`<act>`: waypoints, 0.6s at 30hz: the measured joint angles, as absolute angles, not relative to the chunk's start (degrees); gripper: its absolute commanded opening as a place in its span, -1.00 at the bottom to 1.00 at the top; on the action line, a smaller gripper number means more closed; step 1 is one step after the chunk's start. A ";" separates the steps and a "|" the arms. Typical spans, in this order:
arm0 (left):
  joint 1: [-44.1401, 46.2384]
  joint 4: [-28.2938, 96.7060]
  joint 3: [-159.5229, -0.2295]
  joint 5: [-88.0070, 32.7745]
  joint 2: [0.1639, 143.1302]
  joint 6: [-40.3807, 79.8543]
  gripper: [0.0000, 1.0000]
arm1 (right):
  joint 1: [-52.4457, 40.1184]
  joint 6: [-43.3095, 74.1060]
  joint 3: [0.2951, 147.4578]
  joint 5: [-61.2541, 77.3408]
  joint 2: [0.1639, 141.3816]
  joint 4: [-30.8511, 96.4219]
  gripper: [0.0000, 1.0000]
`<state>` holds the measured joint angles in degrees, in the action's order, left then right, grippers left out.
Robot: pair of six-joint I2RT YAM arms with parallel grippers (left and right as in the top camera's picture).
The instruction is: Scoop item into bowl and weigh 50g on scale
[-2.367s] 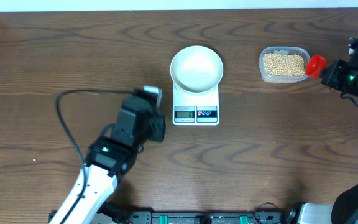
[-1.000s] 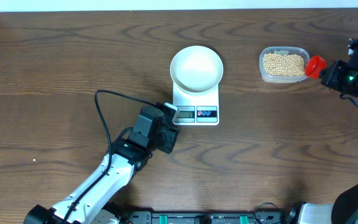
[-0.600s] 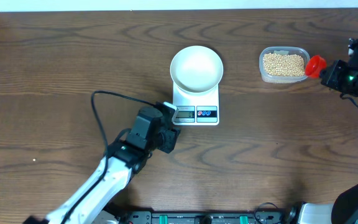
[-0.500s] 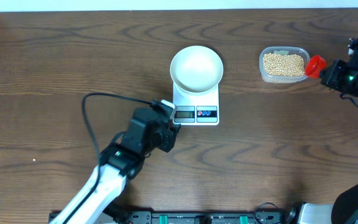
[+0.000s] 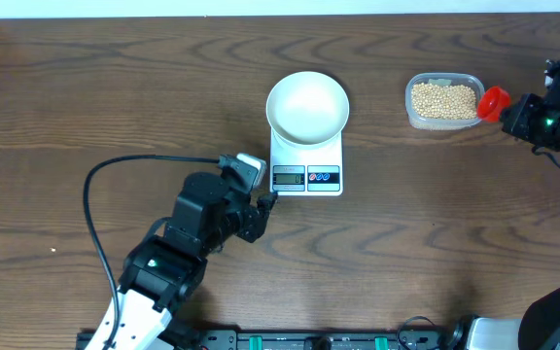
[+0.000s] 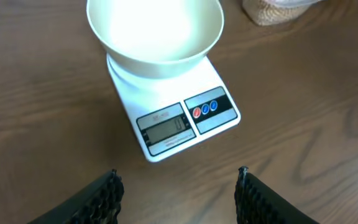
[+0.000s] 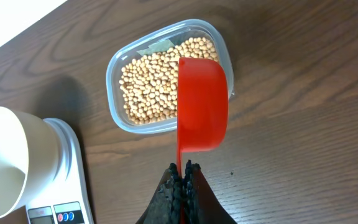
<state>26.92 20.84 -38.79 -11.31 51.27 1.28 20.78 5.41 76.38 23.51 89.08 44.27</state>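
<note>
The white bowl (image 5: 307,106) stands on the white scale (image 5: 306,179) mid-table, and no beans show inside it. My left gripper (image 5: 263,200) hovers just off the scale's front left corner, open, with nothing between its fingers. In the left wrist view the scale (image 6: 185,118) and bowl (image 6: 154,28) lie ahead of the gripper (image 6: 179,177). At the far right, my right gripper (image 7: 184,167) is shut on the handle of a red scoop (image 7: 202,106). The scoop hangs over the near rim of a clear tub (image 7: 114,68) filled with tan beans (image 7: 154,81).
The tub of beans (image 5: 443,98) sits right of the scale, with the red scoop (image 5: 493,101) at its right end. A black cable (image 5: 105,185) loops out left of my left arm. The table's back edge runs along the top.
My left gripper has shifted only slightly by the scale's front left corner, and its jaws have widened. The right arm and scoop have not moved.
</note>
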 measured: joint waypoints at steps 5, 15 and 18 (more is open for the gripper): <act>26.92 22.26 -40.45 -11.29 51.22 0.97 0.22 | 20.78 5.41 76.36 23.51 89.08 44.25 -0.98; 27.88 26.00 -40.45 -8.40 51.22 -4.16 0.46 | 20.78 5.41 76.36 23.51 89.08 44.05 -0.98; 29.43 26.02 -40.45 -7.60 51.22 -4.75 0.62 | 20.78 5.41 76.36 23.51 89.08 44.03 -0.98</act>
<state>29.43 26.02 -40.45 -7.60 51.22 -4.75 20.78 5.41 76.36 23.51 89.08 44.03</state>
